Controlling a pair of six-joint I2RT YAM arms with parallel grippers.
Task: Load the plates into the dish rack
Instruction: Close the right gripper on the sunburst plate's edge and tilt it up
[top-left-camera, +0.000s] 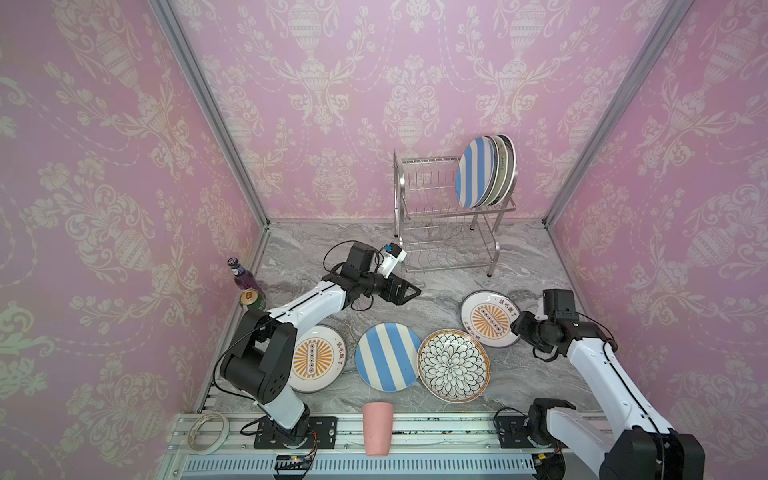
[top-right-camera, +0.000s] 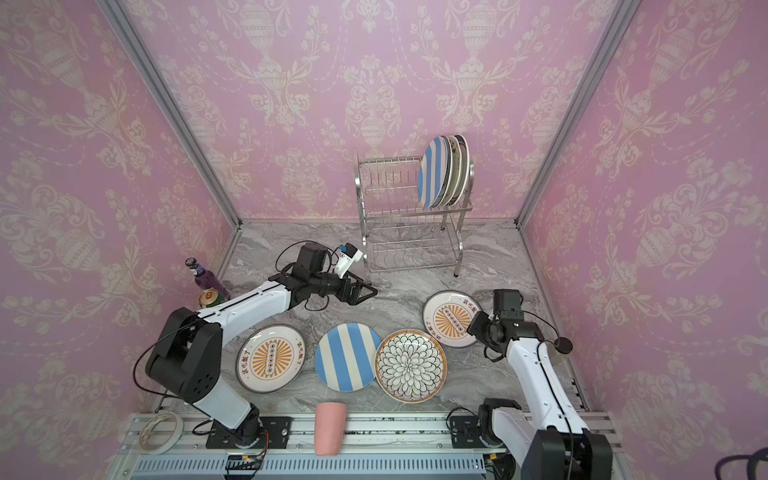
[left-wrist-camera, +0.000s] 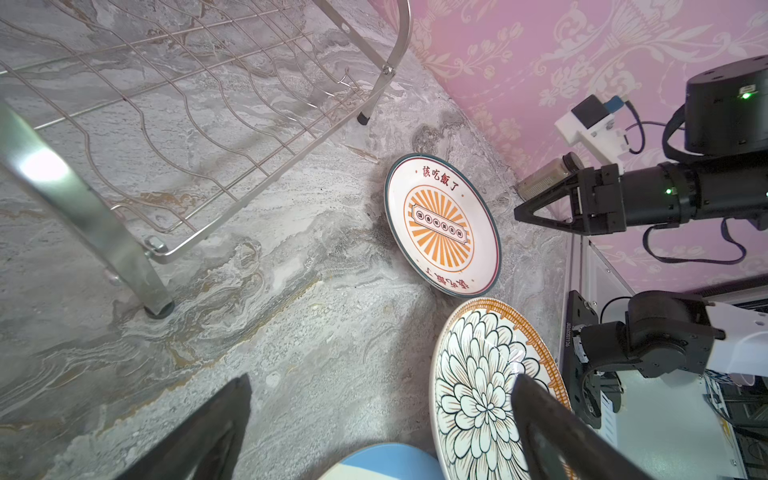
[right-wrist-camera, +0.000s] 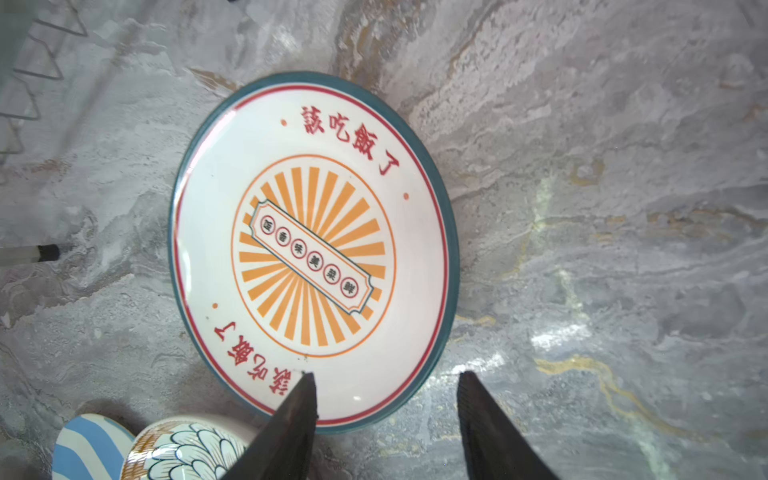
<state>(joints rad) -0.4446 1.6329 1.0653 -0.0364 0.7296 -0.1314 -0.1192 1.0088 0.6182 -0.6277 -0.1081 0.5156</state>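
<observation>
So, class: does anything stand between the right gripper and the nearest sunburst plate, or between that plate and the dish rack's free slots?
Nothing visible. The right gripper is open, jaws still above the plate rim. Only bare table lies between it and the dish rack, whose free slots sit left of the racked plates.
</observation>
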